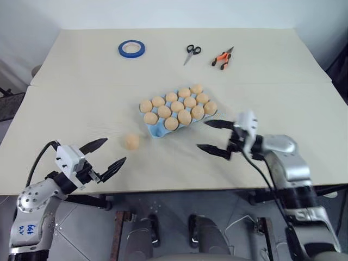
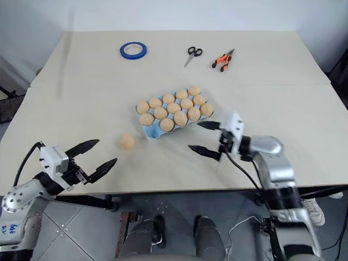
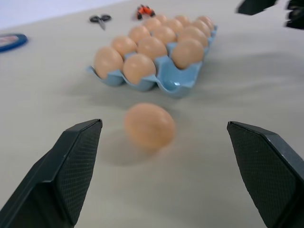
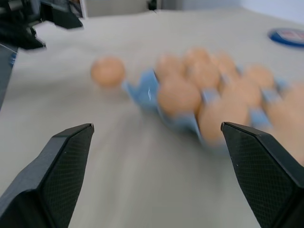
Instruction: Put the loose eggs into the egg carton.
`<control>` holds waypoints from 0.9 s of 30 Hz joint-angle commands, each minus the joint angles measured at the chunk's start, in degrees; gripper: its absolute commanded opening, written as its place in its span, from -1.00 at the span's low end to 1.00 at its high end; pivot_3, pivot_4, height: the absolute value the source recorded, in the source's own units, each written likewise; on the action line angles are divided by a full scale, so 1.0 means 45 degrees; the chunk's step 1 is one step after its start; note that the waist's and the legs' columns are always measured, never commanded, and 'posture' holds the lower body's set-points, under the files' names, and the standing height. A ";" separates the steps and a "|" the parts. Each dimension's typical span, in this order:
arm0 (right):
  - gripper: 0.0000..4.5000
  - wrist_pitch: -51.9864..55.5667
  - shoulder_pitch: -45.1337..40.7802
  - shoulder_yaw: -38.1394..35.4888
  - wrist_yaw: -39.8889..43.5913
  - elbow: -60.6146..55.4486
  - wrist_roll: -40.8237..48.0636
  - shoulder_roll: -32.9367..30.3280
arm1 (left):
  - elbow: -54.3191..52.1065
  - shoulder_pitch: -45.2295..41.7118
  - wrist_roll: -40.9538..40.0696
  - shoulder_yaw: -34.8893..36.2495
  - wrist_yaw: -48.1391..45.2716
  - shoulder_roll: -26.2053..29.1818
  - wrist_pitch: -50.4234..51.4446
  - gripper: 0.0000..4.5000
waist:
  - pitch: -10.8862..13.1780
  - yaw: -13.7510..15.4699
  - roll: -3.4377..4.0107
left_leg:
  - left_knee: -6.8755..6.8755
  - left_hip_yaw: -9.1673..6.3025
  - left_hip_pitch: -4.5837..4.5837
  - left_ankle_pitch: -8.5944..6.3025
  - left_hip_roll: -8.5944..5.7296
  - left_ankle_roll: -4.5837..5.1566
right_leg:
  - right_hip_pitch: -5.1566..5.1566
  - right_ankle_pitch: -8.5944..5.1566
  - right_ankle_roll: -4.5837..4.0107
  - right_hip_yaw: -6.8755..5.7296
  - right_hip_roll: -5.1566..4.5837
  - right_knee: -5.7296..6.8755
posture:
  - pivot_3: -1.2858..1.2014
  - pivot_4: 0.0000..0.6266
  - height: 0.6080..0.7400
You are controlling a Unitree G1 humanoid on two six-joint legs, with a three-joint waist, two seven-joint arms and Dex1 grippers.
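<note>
Left gripper (image 1: 103,154) open, blue handwriting unreadable

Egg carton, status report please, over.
Both grippers open, empty. One loose egg on table beside egg carton, one corner cup free. Nothing in the way.

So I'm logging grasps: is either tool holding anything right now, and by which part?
Nothing is held. The left tool and right tool are both open; the loose egg lies on the table beside the egg carton.
</note>
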 commanded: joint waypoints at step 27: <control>0.99 -0.2049 0.1882 -0.1131 0.1006 -0.1161 0.1621 -0.0475 | 0.1224 -0.0135 0.0136 0.0112 -0.0477 -0.0284 0.0215 1.00 | -0.0003 0.0130 -0.0004 | -0.0014 -0.0034 -0.0003 -0.0006 0.0024 -0.0020 | 0.0018 -0.0013 -0.0052 0.0079 -0.0005 -0.0060 | 0.03 -0.52 1.00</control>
